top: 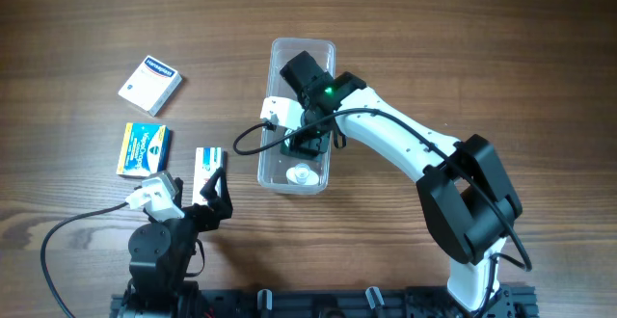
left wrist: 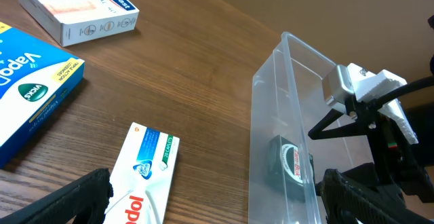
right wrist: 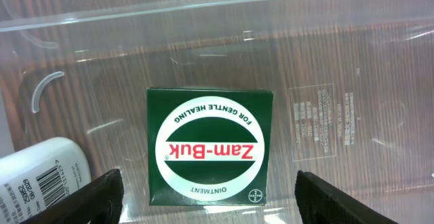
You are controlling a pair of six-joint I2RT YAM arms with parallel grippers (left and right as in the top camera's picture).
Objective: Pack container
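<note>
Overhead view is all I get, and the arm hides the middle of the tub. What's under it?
Observer: A green Zam-Buk box, flat on the container floor. The right gripper is open around it, not touching.
Operator: And the white round thing?
Observer: A bottle with a barcode label, apart from that box.
Operator: What does the box by the other arm say?
Observer: The white box has red letters ending in "dol".

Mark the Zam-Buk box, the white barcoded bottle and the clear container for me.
Zam-Buk box point(right wrist: 209, 147), right wrist view, centre of its label.
White barcoded bottle point(right wrist: 42, 178), right wrist view, its side.
Clear container point(top: 301, 43), overhead view, far-end rim.
</note>
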